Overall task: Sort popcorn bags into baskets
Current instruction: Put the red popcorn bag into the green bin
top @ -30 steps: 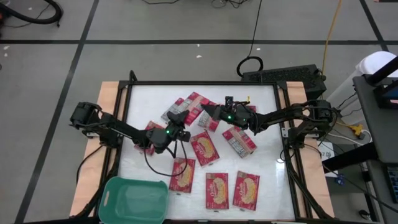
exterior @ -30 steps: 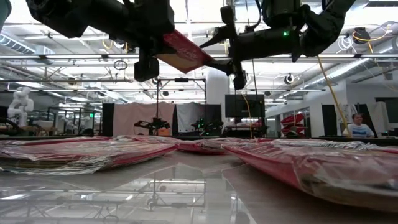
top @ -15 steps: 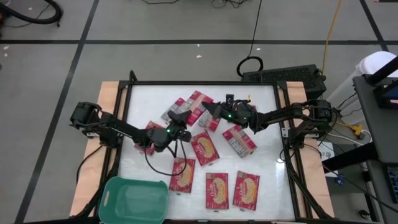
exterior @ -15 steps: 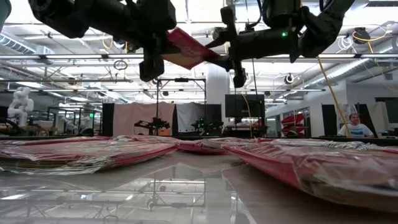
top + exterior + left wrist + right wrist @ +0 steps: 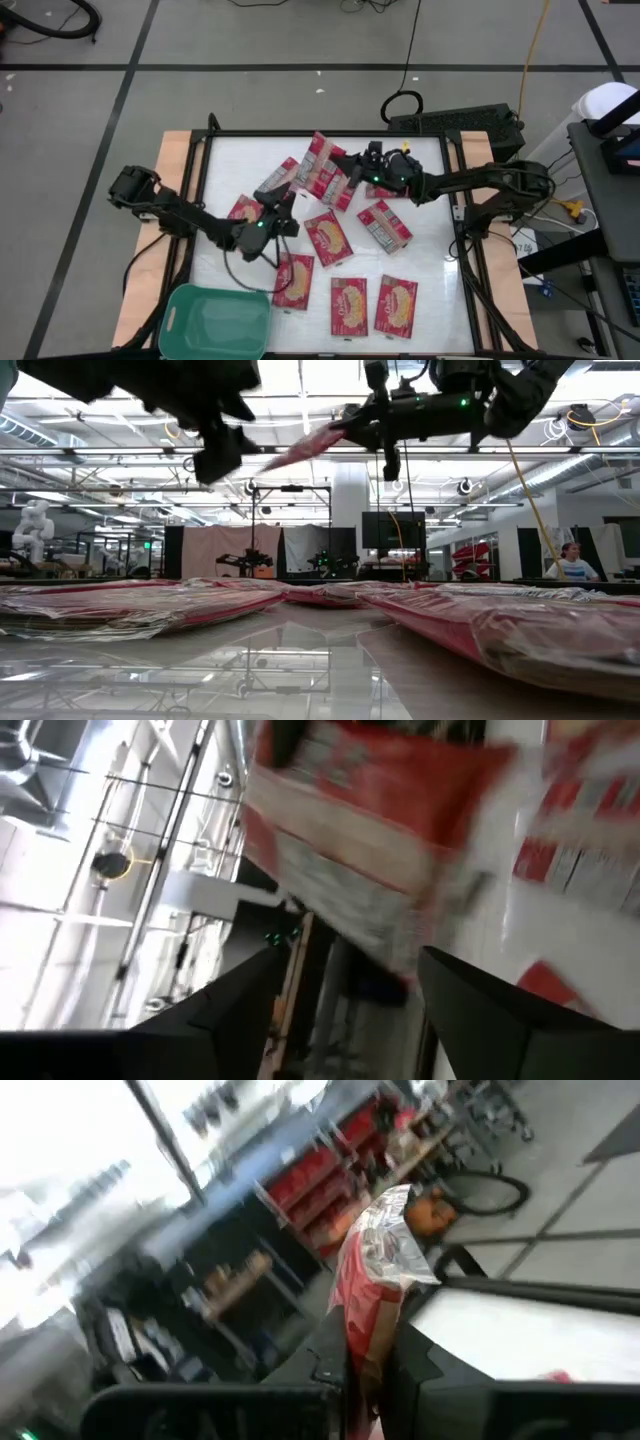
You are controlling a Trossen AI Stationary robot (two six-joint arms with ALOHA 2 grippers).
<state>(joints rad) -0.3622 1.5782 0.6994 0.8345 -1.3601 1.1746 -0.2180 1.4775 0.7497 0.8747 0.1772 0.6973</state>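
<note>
A red popcorn bag [image 5: 322, 165] hangs in the air over the table's far middle, with my right gripper [image 5: 346, 172] shut on it. In the low view the bag [image 5: 300, 450] slants down from that gripper [image 5: 342, 432]. My left gripper [image 5: 283, 212] stands open just short of the bag, toward the near left. Nothing is between its fingers, and the bag [image 5: 380, 830] shows ahead of them in the left wrist view. Several more popcorn bags [image 5: 326, 240] lie flat on the table. The teal basket [image 5: 178, 318] stands at the near left corner. My right gripper pinches the bag between its two fingers at the end nearest the gripper [image 5: 365, 1360]. The fingers come about level from the table's right side. The bag is lifted clear and juts out past the fingertips, its silver crimped end [image 5: 388, 1245] farthest from them.
Flat bags lie at the far middle [image 5: 283, 180], at the left [image 5: 243, 210], at the right [image 5: 385, 225] and along the near edge [image 5: 348, 305], [image 5: 396, 305], [image 5: 293, 280]. A dark frame [image 5: 320, 134] rims the white tabletop. A person [image 5: 572, 563] sits in the room behind.
The bag has passed from one gripper to the other in the air. My right gripper has shut on it and drawn it toward the far right. My left gripper has opened, let go and gone back toward the near left.
</note>
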